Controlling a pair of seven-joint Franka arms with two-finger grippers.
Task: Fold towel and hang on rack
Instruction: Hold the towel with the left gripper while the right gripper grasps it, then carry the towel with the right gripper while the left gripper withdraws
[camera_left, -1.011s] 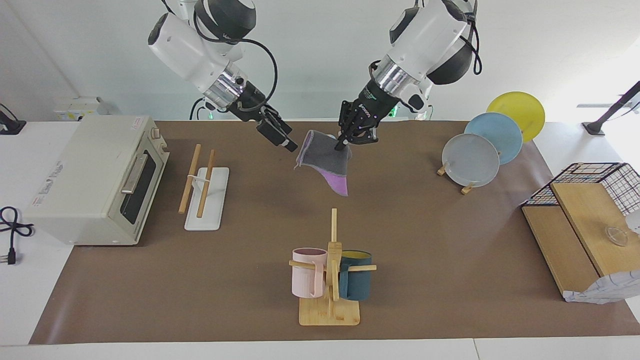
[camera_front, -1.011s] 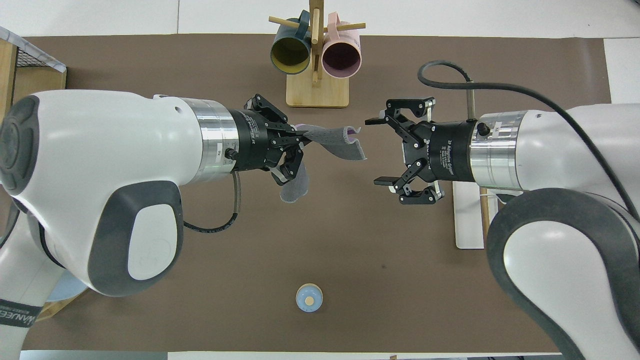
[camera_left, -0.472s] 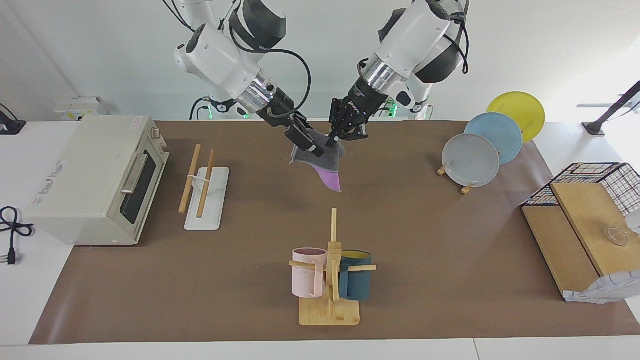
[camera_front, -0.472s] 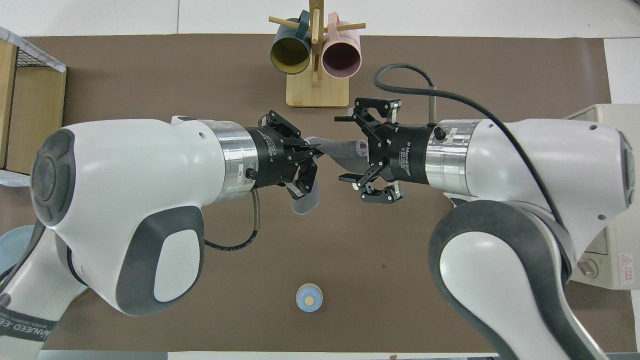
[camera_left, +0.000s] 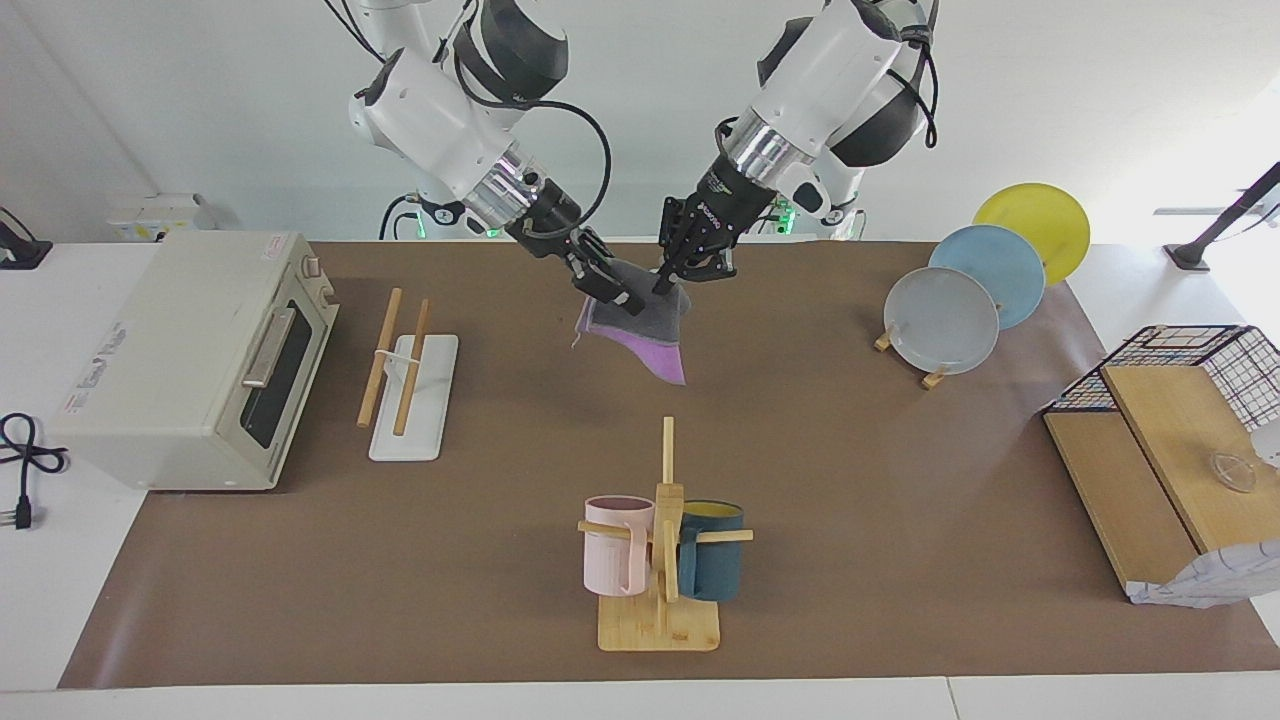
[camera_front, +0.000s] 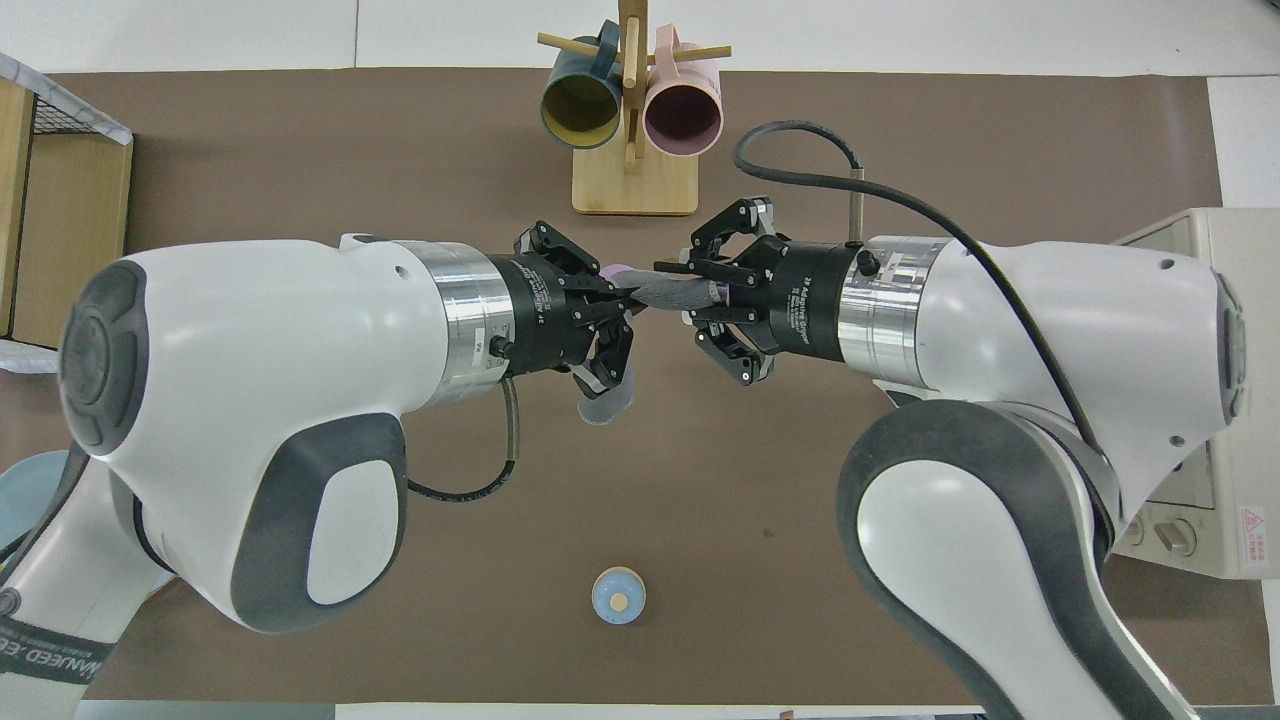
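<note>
The towel (camera_left: 648, 322) hangs in the air over the mat, grey face out, with a purple flap drooping from its lower edge. My left gripper (camera_left: 664, 286) is shut on its top corner. My right gripper (camera_left: 627, 299) is closing on the top edge beside it. In the overhead view the towel (camera_front: 688, 293) stretches as a short strip between the left gripper (camera_front: 628, 296) and the right gripper (camera_front: 672, 290). The rack (camera_left: 397, 362), two wooden rods over a white base, stands toward the right arm's end of the table, beside the oven. My right arm hides it in the overhead view.
A toaster oven (camera_left: 190, 360) sits at the right arm's end. A bamboo mug stand (camera_left: 660, 560) with pink and teal mugs stands farther out. A plate stand (camera_left: 960, 300) and a wire basket with wooden boards (camera_left: 1170, 440) are at the left arm's end. A small blue cap (camera_front: 619, 596) lies close to the robots.
My right gripper came in from beside the towel, reached its free top edge and began closing on it. My left gripper shifted slightly toward it, still holding the towel.
</note>
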